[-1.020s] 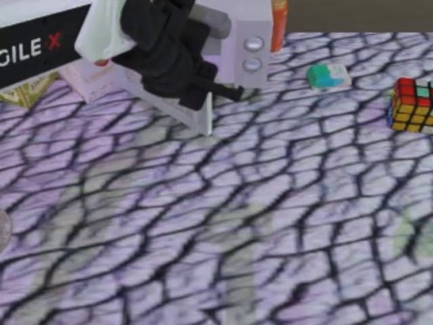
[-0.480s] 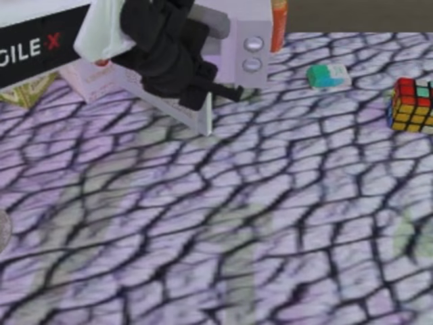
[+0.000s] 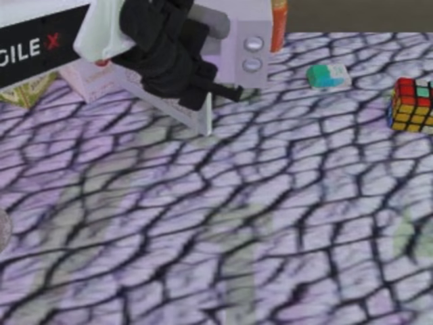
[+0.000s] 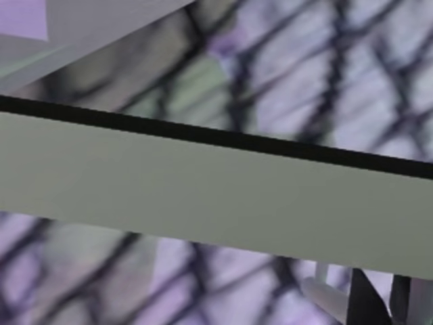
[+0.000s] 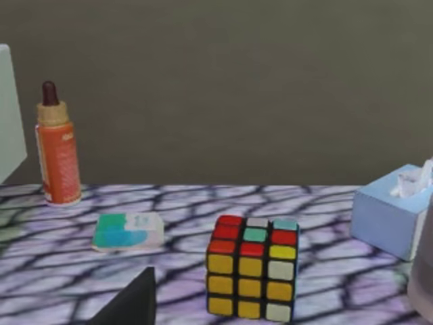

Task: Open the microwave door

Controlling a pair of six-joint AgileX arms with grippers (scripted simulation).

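left tool (image 3: 215,91) at half-open microwave door (image 3: 177,112)

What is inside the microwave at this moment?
Nothing can be made out: the left gripper and arm cover the cavity of the microwave from above, with the door swung outward. The left wrist view shows only a panel edge.

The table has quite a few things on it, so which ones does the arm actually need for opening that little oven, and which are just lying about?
Part of the job:
- microwave
- microwave door, swung outward
- left gripper, at the door

Just lying about:
- puzzle cube
- orange dropper bottle
- small teal and white packet
- blue tissue box
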